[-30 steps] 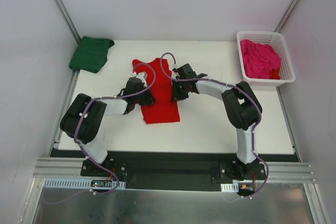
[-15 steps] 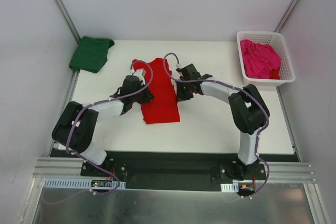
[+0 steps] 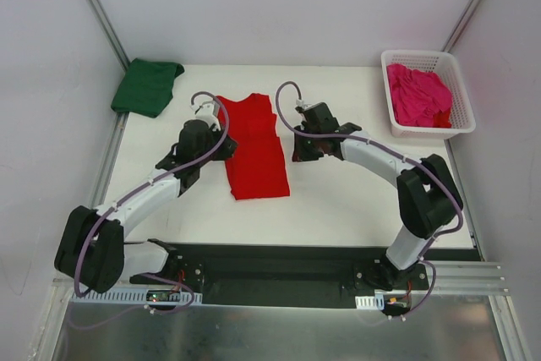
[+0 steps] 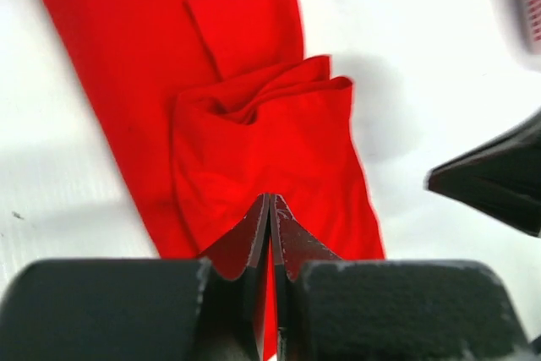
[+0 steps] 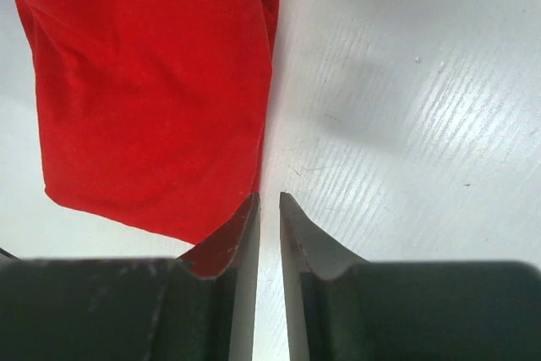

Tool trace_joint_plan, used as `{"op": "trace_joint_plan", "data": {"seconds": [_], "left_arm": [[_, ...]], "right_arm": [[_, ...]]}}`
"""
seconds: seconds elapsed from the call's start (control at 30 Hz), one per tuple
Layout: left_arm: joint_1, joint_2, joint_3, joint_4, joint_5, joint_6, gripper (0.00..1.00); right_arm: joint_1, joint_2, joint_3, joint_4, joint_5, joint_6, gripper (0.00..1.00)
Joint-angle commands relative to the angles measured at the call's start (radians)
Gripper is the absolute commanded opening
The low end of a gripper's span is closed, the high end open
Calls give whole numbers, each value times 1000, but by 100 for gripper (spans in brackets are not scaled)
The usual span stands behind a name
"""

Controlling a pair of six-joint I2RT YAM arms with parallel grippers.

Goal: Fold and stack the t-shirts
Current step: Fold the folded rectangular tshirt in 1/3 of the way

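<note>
Bright red plain cotton t-shirt (image 3: 254, 145): solid red, no print; middle of the worktop.
Dark green plain cotton t-shirt (image 3: 146, 86): solid deep green, no print; far left corner.
Magenta pink cotton t-shirt (image 3: 418, 95): solid pink, no print; inside the basket.
White plastic lattice basket (image 3: 431, 131): white throughout, walls a grid of small open holes; far right corner.
Flat worktop (image 3: 355, 200): white, with faint fine streaks.
Left robot arm (image 3: 139, 196) and right robot arm (image 3: 372, 158): white shells, black joints and jaws, pale lilac cables.
</note>
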Motion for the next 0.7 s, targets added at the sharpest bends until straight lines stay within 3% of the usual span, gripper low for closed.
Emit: {"op": "trace_joint_plan", "data": {"seconds": [0.0,0.27,0.67], "left_arm": [[-9,102,12,-30,-39,18,0],[-12,285,190,-53,-202,81,0],[-12,486,423,-132,-289,130,0]], "right_arm": [[-1,-104,-24,-25,31,-5,17],[-1,-192,-96,-39,51,2,15],[-1,-226,-153,-41,60,-1,13]]}}
